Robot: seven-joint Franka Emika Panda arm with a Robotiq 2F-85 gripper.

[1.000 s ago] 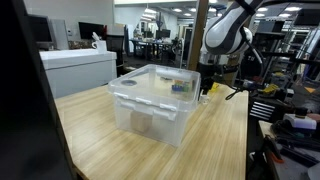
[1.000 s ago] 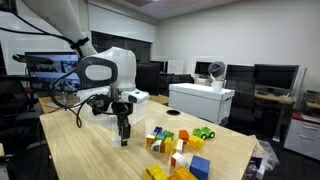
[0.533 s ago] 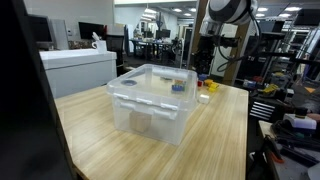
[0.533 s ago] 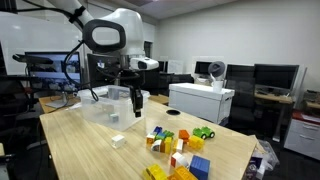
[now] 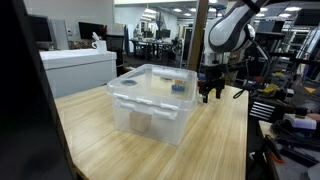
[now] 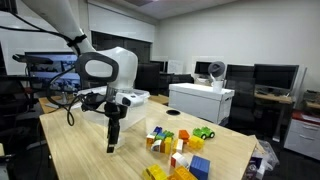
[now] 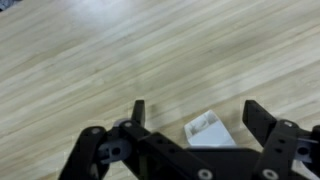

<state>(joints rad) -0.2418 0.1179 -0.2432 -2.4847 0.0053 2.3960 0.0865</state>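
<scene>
Gripper [image 7: 194,106]: one, on the single arm; jaws spread wide, nothing held; fingers [image 7: 138,112] point straight down, tips close above the table [image 7: 90,50]. Item beneath: block [image 7: 208,130], small, white, lying flat on bare wood directly under the hand and between the two fingers, nearer one finger than the other, seemingly touching neither. Its long axis sits askew to the line joining the fingertips; its near end is hidden by the gripper body. Position on table: beside the bin [image 5: 150,100], just off its far corner, away from the table's near edge. Other stock: toys [image 6: 178,145], coloured, clustered apart from the hand toward the table's corner in an exterior view. One exterior view partly shows the block.
</scene>
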